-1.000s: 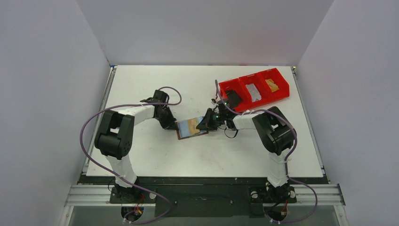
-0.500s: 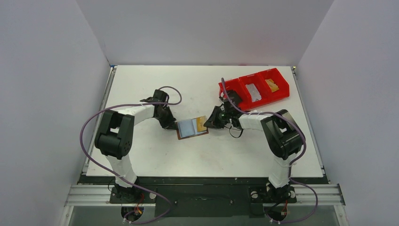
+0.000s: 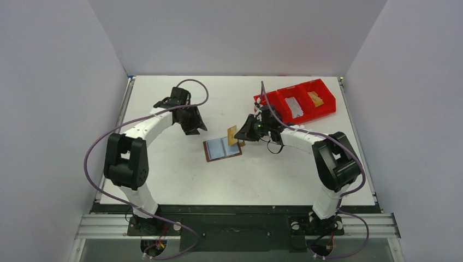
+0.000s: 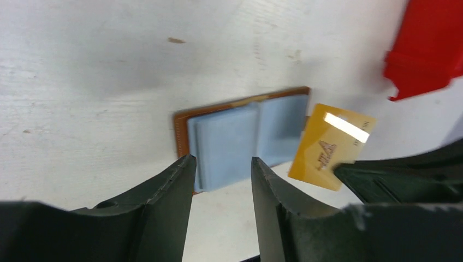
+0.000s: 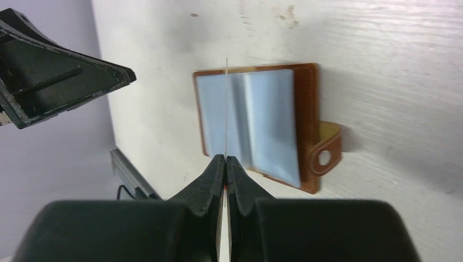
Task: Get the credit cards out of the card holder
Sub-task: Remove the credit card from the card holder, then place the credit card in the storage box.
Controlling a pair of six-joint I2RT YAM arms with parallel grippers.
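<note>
Right fingers (image 5: 215, 172) pinch a gold credit card (image 4: 330, 146) by one corner, out of the card holder (image 5: 256, 125).
The holder lies spread open on the desk (image 3: 164, 180) just below those fingers, blue pockets up, with its tab on their side. Left fingers (image 4: 169, 188) hang parted and empty, apart from the holder's far edge. White desk shows along every holder edge, and the red bin (image 3: 295, 103) sits behind the right fingers.

I see the brown stitched leather bifold card holder (image 4: 240, 139) with smooth, matt grey-blue pockets. The thin gold plastic card (image 4: 330, 146) is glossy and catches glare. The white surface (image 4: 109, 82) looks grainy and scuffed, and the black plastic fingers (image 4: 164, 207) are matt
</note>
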